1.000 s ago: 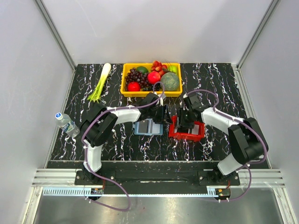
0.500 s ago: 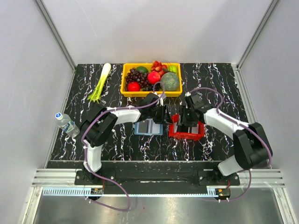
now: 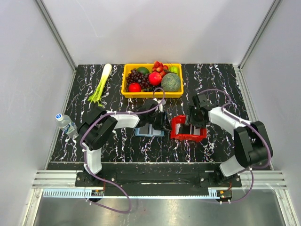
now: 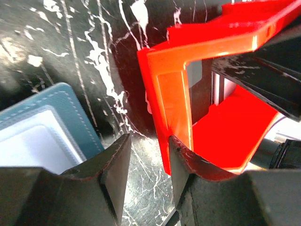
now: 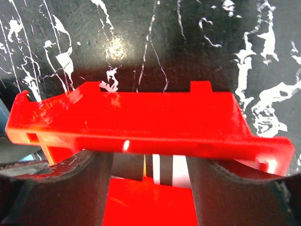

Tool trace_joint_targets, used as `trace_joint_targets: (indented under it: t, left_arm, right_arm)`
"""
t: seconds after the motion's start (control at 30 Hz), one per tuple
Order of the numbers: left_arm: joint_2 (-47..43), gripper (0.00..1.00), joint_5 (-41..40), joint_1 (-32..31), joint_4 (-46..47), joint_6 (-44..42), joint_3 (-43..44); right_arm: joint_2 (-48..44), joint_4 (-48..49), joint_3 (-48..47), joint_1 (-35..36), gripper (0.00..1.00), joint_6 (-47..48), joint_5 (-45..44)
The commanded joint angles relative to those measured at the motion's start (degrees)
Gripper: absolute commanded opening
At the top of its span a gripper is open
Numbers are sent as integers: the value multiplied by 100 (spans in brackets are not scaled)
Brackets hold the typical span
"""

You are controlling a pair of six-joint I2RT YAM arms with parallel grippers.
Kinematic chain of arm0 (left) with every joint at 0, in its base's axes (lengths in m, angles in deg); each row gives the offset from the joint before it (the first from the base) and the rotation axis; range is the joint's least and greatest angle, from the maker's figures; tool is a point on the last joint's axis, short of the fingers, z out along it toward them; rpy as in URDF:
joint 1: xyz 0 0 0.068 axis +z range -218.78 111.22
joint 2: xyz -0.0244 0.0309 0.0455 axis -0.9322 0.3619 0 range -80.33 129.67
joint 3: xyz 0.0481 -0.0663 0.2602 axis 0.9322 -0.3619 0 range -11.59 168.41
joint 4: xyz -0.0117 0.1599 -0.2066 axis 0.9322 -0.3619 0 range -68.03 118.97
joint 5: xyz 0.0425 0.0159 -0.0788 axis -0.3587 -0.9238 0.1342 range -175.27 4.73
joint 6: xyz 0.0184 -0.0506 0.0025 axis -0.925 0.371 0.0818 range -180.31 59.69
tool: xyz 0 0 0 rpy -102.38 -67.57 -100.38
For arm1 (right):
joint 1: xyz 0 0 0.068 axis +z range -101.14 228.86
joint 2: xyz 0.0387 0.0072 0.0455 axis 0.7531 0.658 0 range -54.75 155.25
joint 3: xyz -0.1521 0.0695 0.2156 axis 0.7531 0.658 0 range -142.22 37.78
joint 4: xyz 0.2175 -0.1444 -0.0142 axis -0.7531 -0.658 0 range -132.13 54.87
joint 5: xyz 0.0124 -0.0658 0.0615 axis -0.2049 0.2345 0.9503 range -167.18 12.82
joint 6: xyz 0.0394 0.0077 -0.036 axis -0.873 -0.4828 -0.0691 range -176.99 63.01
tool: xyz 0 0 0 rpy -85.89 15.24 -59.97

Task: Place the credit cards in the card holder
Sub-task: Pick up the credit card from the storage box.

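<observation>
Pulls left gripper [image 4: 148,153] back toward holder [image 4: 70,108], jaws parted and empty; holds right gripper [image 5: 149,169] spread around cards [image 5: 165,176] in tray [image 5: 141,122].

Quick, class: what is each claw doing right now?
Left claw: open, holding nothing.
Right claw: jaws apart astride the credit cards in the red tray; grip cannot be told.
</observation>
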Motion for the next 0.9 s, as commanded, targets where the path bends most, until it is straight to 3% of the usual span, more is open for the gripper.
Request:
trace_joint_targets:
  t: [0.0,0.23,0.5,0.8,0.87]
  left_arm:
    - [-187,42,363,-177,443,-113,-116]
    - [-55,40,645,-388,610,-60,-55]
    - [-222,42,224,-265,382,-86,-38]
    - [94,43,135,-98,197,-60,410]
    - [182,43,118,-37,206,-51,489]
  right_arm:
    - [515,363,-503,-39,69,709,365]
    - [1159,767,-1243,-31,72,1589,1526]
    - [939,495,-927,-31,75,1678,957]
    - [1510,-23,-1181,57,75,1802,861]
    - [1659,-294,-1252,57,72,1731,842]
